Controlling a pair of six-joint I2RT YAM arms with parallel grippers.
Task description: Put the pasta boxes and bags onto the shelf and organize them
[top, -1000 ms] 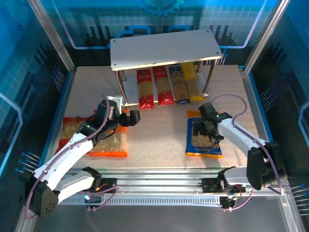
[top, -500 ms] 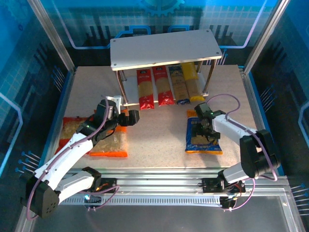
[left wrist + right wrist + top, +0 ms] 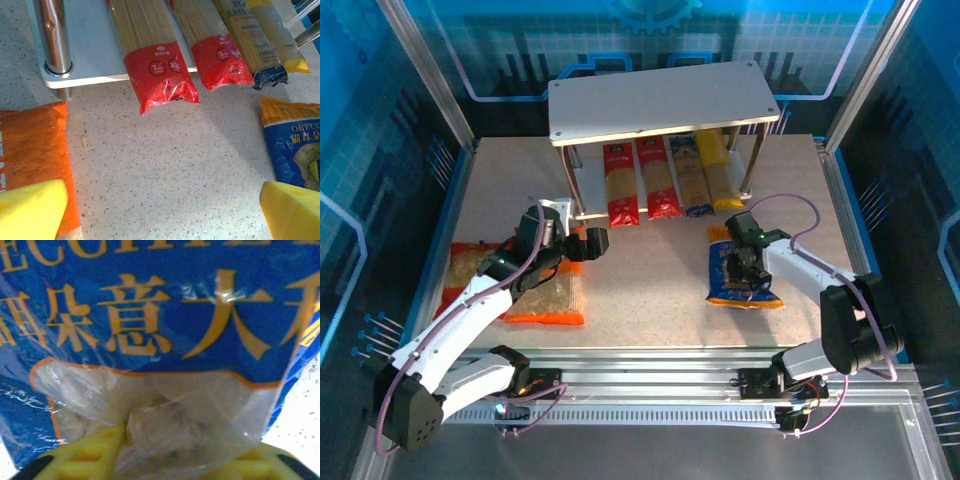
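Over the last second the right arm's elbow had shifted slightly in and away from the near edge, and the near end of the blue bag (image 3: 748,292) had drawn up, so it covered less of the table. The left arm had barely shifted.

At the left lay the red bag (image 3: 468,272), with the orange bag (image 3: 548,302) just beside it. The left gripper (image 3: 588,243) hung over the orange bag's far end, near the shelf (image 3: 660,98) leg, its yellow pads wide apart and holding nothing. Four spaghetti packs (image 3: 665,180) lined the lower board side by side.

The right gripper (image 3: 745,268) appeared clamped on the blue bag, right of centre and in front of the shelf. In the wrist view, film bunched against a yellow finger.

The pinch seemed to catch loose film, so the lift should be slow and level, with the sagging end clear of the table. The upper board looked the likelier spot, since the packs crowded the lower one.

The bag was puffy and glossy, blue with orange lettering, its clear window showing pale short pasta.
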